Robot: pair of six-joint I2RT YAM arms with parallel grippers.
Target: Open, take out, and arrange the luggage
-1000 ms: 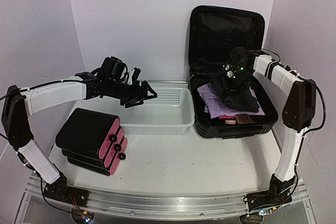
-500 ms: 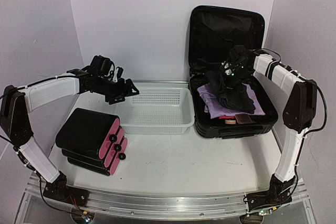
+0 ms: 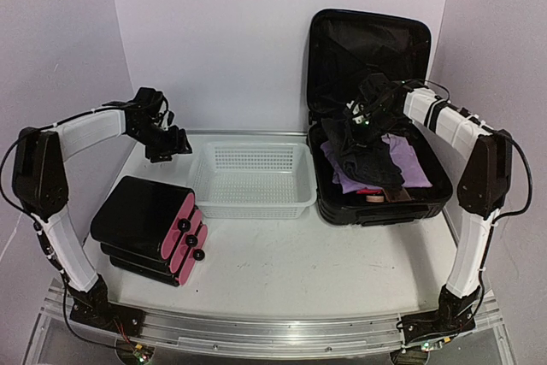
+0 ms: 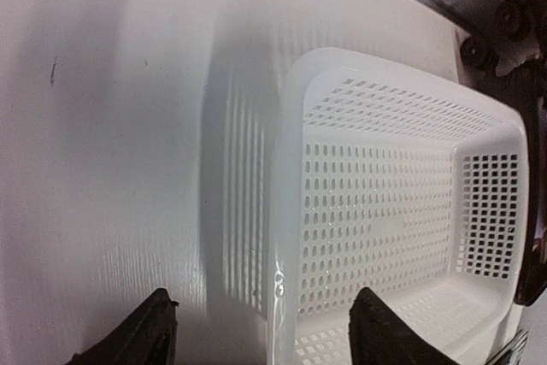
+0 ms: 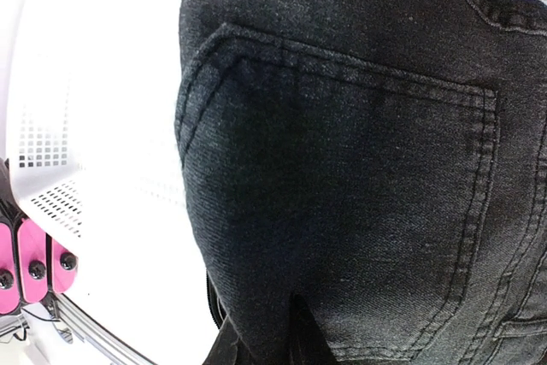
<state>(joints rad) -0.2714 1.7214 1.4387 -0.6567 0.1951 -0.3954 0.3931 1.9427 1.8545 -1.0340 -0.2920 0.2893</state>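
Standing on a white table (image 3: 282, 271) between pale lilac walls (image 3: 222, 32), the luggage (image 3: 342, 40) sits open at the right rear with its lid upright. The right gripper (image 3: 357, 119) is clamped on dark jeans (image 3: 367, 156), which hang further left over the case than a second ago. The left gripper (image 3: 168, 146), fingers spread and empty, has drawn back left off the white basket (image 3: 252, 179).

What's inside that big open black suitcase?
Black jeans, held up by the right gripper, over a purple garment; something pink at the front. Anything beneath the clothes is covered.
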